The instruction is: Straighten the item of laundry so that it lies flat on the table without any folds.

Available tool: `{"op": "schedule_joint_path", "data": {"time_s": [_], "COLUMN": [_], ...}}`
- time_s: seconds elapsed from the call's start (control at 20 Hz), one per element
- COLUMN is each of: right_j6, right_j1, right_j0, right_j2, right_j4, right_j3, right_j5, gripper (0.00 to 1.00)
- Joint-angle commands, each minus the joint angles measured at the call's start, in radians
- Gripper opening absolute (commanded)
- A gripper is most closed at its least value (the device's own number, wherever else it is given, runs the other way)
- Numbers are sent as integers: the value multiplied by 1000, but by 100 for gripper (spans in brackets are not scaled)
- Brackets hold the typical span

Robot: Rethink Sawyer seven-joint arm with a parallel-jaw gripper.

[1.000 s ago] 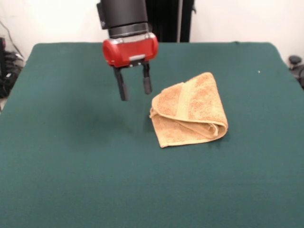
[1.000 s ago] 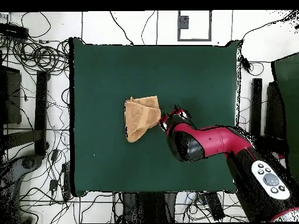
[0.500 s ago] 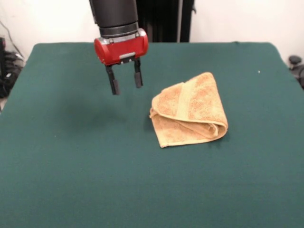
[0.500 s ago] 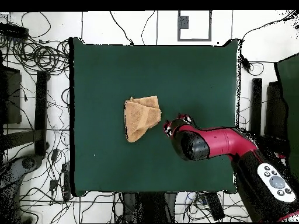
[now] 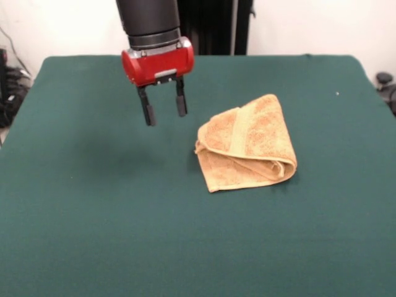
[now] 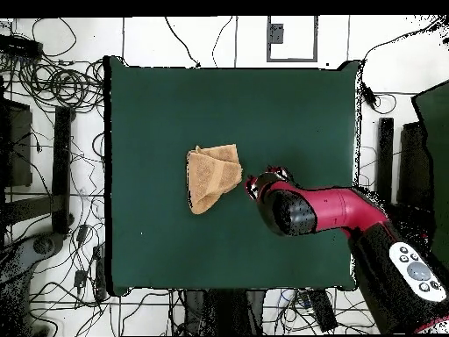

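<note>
A: Laundry first: where do the fingers stand against the tan terry towel [image 5: 247, 146]?

B: The two black fingers [image 5: 148, 114] are spread, with nothing between them, hanging from the red gripper [image 5: 164, 109] above bare worktop. In the front view they sit at about ten o'clock from the towel, near it but apart.

A: What has changed?

B: A second ago the fingers hung lower and nearer the towel's nine o'clock edge. Half a second ago they had lifted and drawn away toward ten o'clock. Now they have barely shifted from that spot, perhaps a touch lower. The towel has not moved at all.

A: And the towel itself?

B: It lies folded over on itself on the dark green felt-like worktop [image 5: 93, 204], right of centre in the front view, with a rolled double edge along its five o'clock side and a woven band running up the top layer. In the overhead view the towel [image 6: 213, 177] sits left of centre, with the red and black arm [image 6: 333, 215] reaching in from four o'clock.

A: So, for the task?

B: Nothing gained yet, I judge. The fold is intact, and the retreat looks like a pause or re-aim before a grasp on a corner.
</note>
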Motion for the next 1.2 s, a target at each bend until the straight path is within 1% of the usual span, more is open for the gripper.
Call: {"op": "schedule_joint_path", "data": {"time_s": [0.05, 0.2, 0.25, 0.35, 0.45, 0.65, 0.9, 1.0, 1.2], "right_j6": [-47, -106, -119, -141, -150, -150, -167, -193, -213], "right_j1": [41, 84, 99, 137, 166, 203, 255, 278, 278], "right_j0": [58, 67, 73, 92, 110, 110, 119, 113, 97], "right_j2": [126, 138, 136, 128, 119, 119, 110, 115, 132], "right_j4": [100, 99, 88, 87, 80, 76, 79, 88, 79], "right_j3": [-134, -202, -230, -295, -336, -337, -356, -358, -337], "right_j5": [162, 201, 196, 229, 252, 263, 320, 359, 360], "gripper": [100, 100, 100, 100, 100, 100, 100, 100, 100]}}
